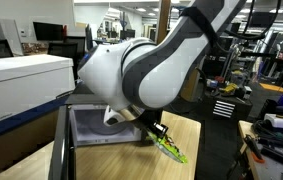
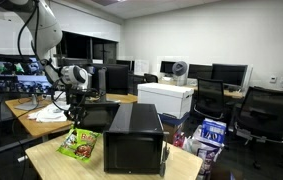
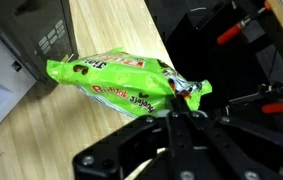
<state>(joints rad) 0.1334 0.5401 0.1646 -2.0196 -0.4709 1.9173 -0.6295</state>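
Wrist view showed the wooden table [image 3: 91, 130] beside a black box [image 3: 43, 38]. Low over the wood hung a green snack bag [image 3: 111, 80]. The gripper [image 3: 186, 95] had its jaws fully closed on the bag's crimped end, likely the firmest place to pinch.

snack bag [image 3: 116, 85] — green, crinkled | one end pinched in tool [image 3: 186, 98]

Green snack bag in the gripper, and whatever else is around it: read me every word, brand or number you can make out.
Green snack bag, pinched at one end by the gripper: red and white print, too blurred to read.
Monitor in an exterior view: screen content too small to read.
White box in an exterior view: no text shows.
Nothing else is legible.
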